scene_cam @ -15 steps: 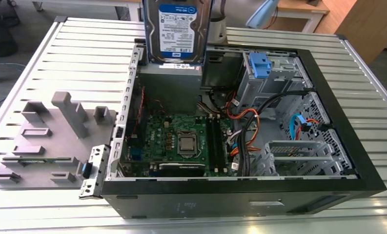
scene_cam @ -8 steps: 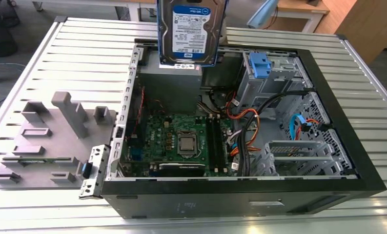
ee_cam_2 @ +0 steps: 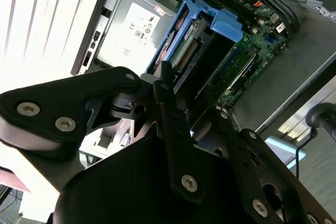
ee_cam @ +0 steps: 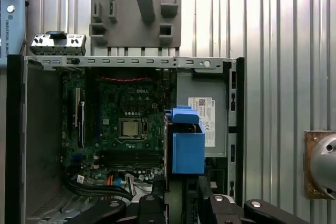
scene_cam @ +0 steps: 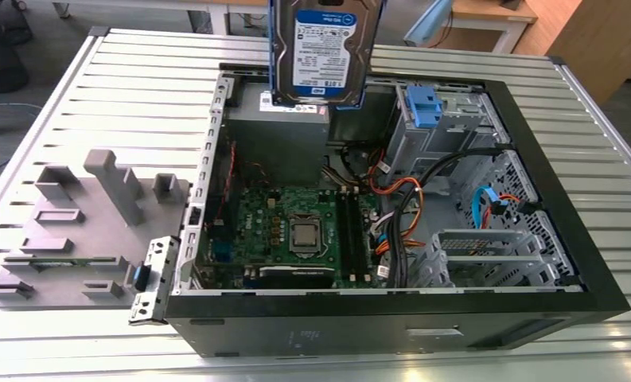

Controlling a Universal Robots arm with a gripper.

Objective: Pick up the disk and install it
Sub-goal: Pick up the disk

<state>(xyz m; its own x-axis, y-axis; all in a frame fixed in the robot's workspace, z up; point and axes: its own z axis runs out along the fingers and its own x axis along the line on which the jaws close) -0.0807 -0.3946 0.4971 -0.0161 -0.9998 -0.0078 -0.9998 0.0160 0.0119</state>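
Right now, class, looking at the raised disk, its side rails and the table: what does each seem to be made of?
On the disk, greyish metal with a dull sheen surrounds a glossy printed label. Its side rails look like plastic, going by the uniform matte blue and the moulded shape. Probably aluminium for the table: pale, brushed, ribbed slats.

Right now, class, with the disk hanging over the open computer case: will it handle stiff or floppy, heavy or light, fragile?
Likely stiff: the disk stands upright with straight edges. Probably heavy for its size, given its metal body. Its blue plastic rails look smoother, so perhaps slippery.
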